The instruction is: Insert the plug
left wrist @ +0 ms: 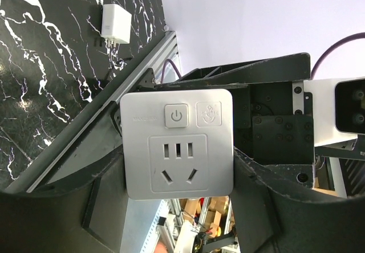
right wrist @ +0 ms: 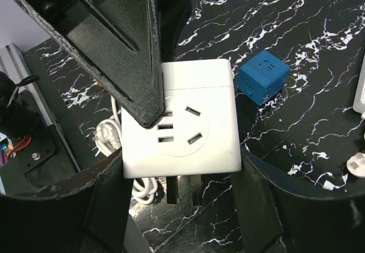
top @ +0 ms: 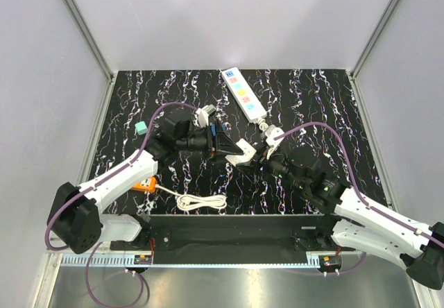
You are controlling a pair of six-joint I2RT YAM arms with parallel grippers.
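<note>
At the left end effector (left wrist: 178,170): closed onto a white button adapter (left wrist: 178,145), pads against both side walls, socket face toward the wrist camera. At the right end effector (right wrist: 182,162): likewise clamped, on a white round-faced adapter (right wrist: 181,125), with one finger of the left arm lying across the eleven o'clock corner. Cannot tell whether one block seen from two sides or two blocks mated. From overhead, too crowded at the meeting tips to settle it.

Outward from there, at two o'clock in the right wrist view: the blue plug (right wrist: 263,77), near but apart, resting on the marbled surface (right wrist: 319,31), gripped by nothing. From overhead, only a blue sliver beside the left wrist. Farther out at twelve o'clock: the power strip (top: 243,93), unheld.

Likely trouble: no free end effector for the plug, so a release by one arm needed first — done carelessly, could knock the plug away. Risk of snagging between the overlapped fingers on parting. Prong side of the plug unseen, hence a chance of a misaligned grasp. Risk too of shoving the unheld strip along instead of seating the prongs.
</note>
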